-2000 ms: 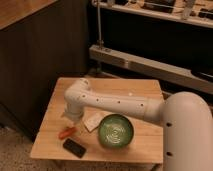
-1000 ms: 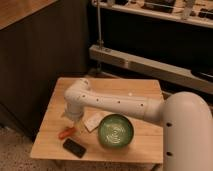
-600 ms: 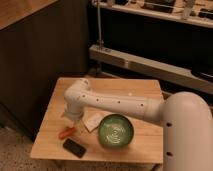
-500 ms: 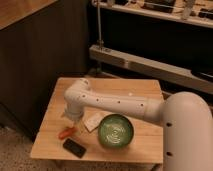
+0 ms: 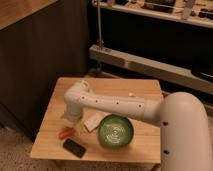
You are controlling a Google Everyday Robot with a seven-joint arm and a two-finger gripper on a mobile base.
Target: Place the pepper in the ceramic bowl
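Pepper (image 5: 66, 133), small and orange-red, lies on the wooden table (image 5: 107, 90) near its front left corner, apart from the green ceramic bowl (image 5: 102, 134) to its right. The gripper (image 5: 70, 116) hangs just behind the pepper, and I cannot tell its state. A black phone (image 5: 74, 148) lies just in front of the pepper. A white packet (image 5: 92, 121) sits between gripper and bowl.

Room, dim and warm-lit.
- Tabletop (image 5: 145, 89): small, pale wood, square-edged.
- Dark panelled wall (image 5: 45, 55): behind and to the left.
- Grey metal rail (image 5: 150, 62): runs behind, with a thin upright post (image 5: 99, 25).
- Speckled floor (image 5: 15, 155): lower left.
- Gripper (image 5: 70, 117): low over the tabletop's left part.
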